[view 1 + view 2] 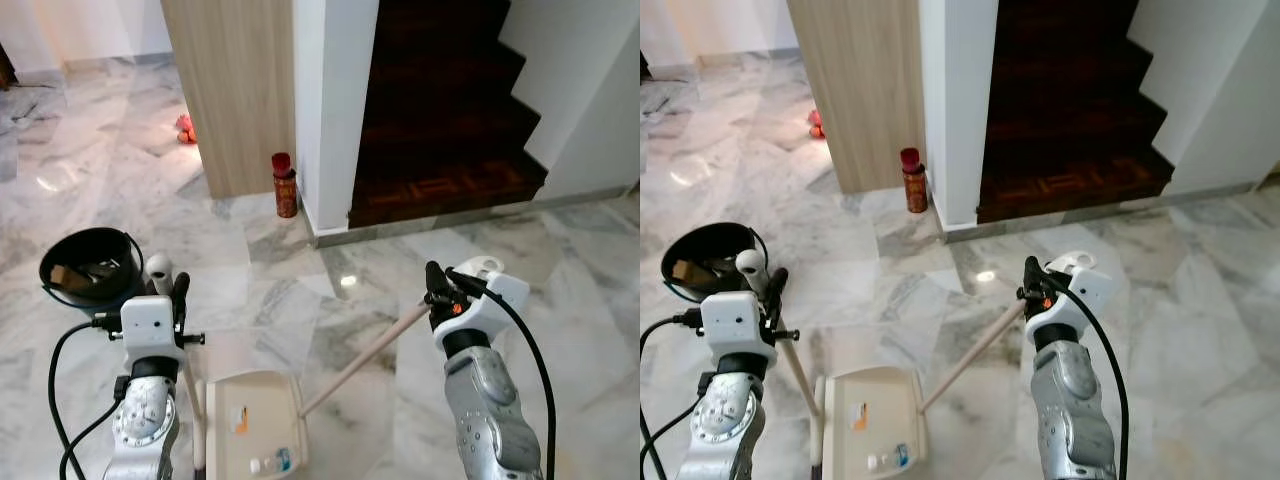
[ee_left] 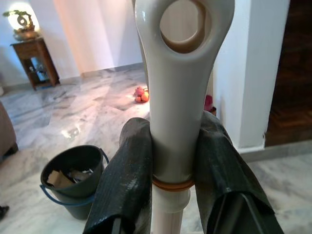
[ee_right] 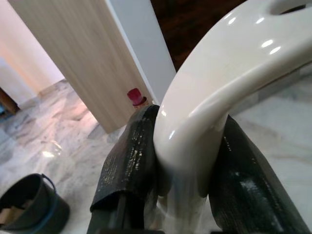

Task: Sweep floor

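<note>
Holding: cream dustpan [image 1: 255, 425], flat on marble floor [image 1: 590, 300] between both arms, close in front.
Left gripper [image 2: 170, 161]: fingers clamped on broom's upright handle [image 2: 175, 87], just below its loop end.
Right gripper [image 3: 187, 161]: fingers closed around curved white grip of dustpan's handle [image 1: 365, 355], slanting down to dustpan's right edge.
Nearby: black bucket [image 1: 92, 265] of scraps to left; red can [image 1: 285, 185] by wall corner.
Risk: probably glossy handles twisting in grip; stick knocking dustpan askew.
</note>
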### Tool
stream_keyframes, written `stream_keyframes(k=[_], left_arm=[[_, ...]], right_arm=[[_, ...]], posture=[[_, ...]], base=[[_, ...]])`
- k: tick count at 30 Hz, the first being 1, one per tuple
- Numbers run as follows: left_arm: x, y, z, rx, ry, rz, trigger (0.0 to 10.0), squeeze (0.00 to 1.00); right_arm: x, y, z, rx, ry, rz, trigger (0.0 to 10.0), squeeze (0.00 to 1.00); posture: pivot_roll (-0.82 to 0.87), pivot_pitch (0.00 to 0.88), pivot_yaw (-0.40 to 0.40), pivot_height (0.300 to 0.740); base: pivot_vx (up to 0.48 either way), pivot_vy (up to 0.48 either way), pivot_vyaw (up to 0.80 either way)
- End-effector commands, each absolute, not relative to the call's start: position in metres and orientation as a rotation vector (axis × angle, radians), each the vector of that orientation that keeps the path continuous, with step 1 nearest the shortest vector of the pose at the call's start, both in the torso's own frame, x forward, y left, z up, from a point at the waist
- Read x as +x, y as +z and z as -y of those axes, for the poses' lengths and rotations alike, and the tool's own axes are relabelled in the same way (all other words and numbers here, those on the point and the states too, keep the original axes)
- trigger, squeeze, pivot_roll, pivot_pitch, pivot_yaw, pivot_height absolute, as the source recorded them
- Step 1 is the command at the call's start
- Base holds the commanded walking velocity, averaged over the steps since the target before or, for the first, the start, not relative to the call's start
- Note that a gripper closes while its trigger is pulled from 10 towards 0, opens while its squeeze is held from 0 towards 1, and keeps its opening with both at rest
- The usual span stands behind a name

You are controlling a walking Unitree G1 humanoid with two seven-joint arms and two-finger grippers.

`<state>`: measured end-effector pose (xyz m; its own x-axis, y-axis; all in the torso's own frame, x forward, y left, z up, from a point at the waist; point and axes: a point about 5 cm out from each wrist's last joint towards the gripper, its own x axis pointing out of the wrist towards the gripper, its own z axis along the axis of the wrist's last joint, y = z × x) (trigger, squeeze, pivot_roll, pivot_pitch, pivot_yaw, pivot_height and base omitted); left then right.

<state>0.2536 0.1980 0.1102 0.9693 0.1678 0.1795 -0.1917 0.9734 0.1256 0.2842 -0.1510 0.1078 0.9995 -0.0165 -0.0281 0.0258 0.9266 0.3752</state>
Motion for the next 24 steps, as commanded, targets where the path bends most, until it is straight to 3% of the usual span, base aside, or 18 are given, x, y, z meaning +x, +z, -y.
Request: stream_keyframes(k=[1, 24], left_arm=[[0.2561, 0.1188, -0.1924, 0.137, 0.169, 0.21, 10.0, 0.0], [0.2564, 0.1188, -0.1929, 0.138, 0.169, 0.21, 10.0, 0.0]], right_arm=[[0.2856, 0.1172, 0.1504, 0.427, -0.021, 0.016, 10.0, 0.0], [0.2866, 0.12, 0.1507, 0.422, -0.011, 0.026, 10.0, 0.0]], posture=[[0.01, 0.047, 0.018, 0.74], [0.01, 0.047, 0.022, 0.74]], base=[[0.0, 0.349, 0.0], [0.0, 0.352, 0.0]])
